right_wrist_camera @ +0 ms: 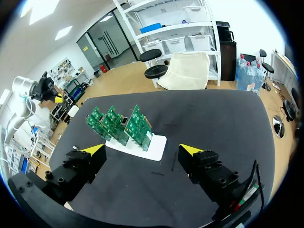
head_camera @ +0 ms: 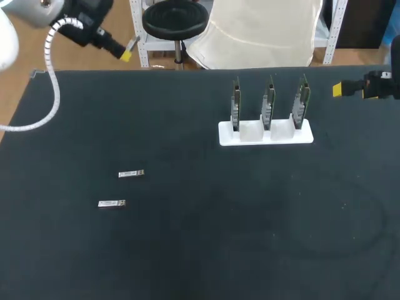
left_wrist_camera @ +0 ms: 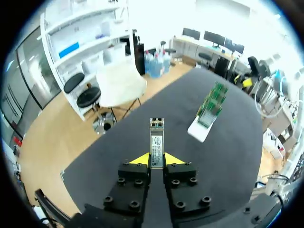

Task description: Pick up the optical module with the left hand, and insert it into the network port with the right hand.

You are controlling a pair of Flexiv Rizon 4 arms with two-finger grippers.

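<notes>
The left hand [left_wrist_camera: 156, 160] is pinched on a slim silver module [left_wrist_camera: 156, 135]. Its two yellow tips press the module's rear end from either side, so the rest sticks straight out ahead of the fingers. In the head view this hand hangs in the air over the far left corner of the dark surface [head_camera: 187, 250], well apart from everything lying on it.

The right hand [right_wrist_camera: 142, 151] is spread wide and holds nothing. It hovers at the far right of the surface, near a white holder [head_camera: 265, 136] with three green boards [head_camera: 269, 103] standing upright in it side by side. The ports the module must go into sit on those boards (too small in these views to tell one from another). Two more modules lie flat on the near left part of the surface, one [head_camera: 131, 174] a little farther back than the other [head_camera: 112, 204], close together but not touching.

The first part of the task looks done: a module is off the surface and held firmly by the left hand. Most of the work is left. The module is in the wrong hand for the insertion, so a handover to the right hand seems needed, and the two hands are well apart. After that the right hand must line the module up with a port and push it home.
</notes>
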